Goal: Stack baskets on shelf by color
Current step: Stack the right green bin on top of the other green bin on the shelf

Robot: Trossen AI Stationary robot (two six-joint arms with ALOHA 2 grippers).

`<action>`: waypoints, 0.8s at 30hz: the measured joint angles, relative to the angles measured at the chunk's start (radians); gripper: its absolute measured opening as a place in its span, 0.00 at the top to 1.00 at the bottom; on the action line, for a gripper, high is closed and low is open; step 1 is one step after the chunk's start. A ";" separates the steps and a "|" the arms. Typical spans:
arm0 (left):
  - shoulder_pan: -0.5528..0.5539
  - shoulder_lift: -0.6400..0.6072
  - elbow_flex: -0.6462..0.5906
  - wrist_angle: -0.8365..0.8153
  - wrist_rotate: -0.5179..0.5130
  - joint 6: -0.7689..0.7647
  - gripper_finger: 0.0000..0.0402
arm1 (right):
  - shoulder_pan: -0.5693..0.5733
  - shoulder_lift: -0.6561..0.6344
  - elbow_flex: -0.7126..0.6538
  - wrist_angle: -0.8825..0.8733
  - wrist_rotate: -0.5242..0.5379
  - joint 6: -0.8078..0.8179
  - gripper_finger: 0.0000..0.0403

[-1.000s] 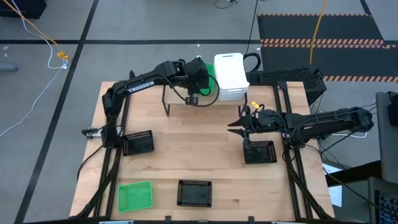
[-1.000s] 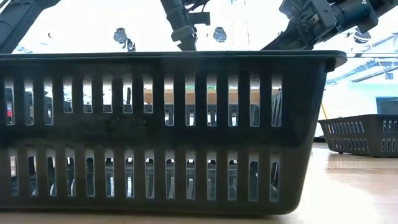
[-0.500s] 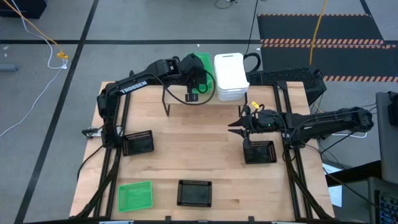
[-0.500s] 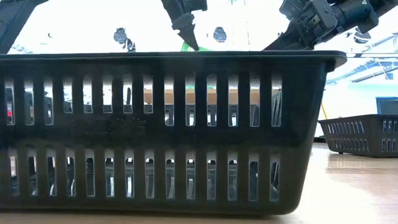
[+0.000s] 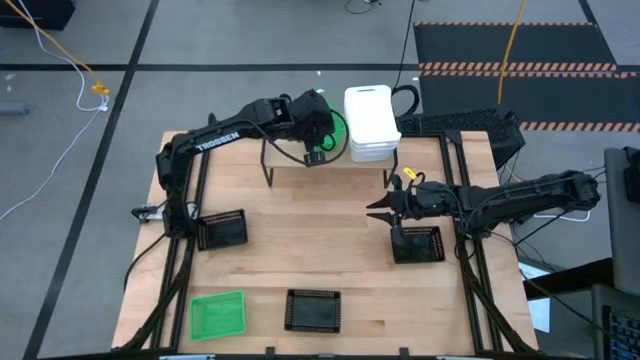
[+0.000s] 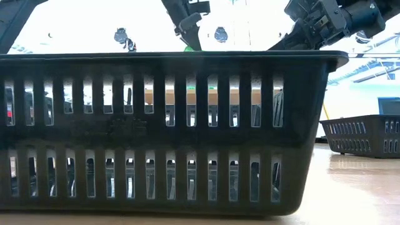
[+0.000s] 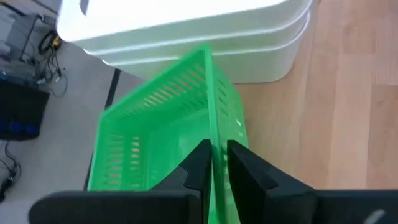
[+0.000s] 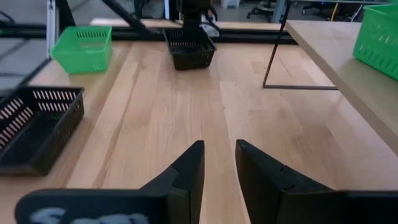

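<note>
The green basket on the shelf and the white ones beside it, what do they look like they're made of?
The bright green slotted basket looks like thin moulded plastic: uniform colour, regular slots in its walls. The stacked smooth white baskets also look plastic, with solid walls, rounded corners and a slight sheen. The light-wood shelf shows grain, though solid wood or veneer can't be told.

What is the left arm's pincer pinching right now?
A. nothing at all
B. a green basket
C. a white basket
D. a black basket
B: in the left wrist view the left pincer has its two dark fingers closed on the wall of the green basket, which sits on the shelf beside the white baskets.
</note>
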State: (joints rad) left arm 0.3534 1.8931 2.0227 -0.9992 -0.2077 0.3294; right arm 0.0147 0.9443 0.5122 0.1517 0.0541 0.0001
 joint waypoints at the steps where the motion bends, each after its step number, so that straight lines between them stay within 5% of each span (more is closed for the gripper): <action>1: 0.000 0.000 -0.010 0.007 0.000 -0.002 0.87 | 0.000 0.000 -0.014 0.026 0.000 0.008 0.79; 24: -0.010 0.001 -0.061 -0.054 0.071 0.258 0.87 | -0.001 0.000 -0.095 0.181 0.001 0.053 0.79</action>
State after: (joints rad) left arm 0.3435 1.8938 1.9617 -1.0530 -0.1364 0.5872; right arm 0.0135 0.9443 0.4175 0.3325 0.0547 0.0529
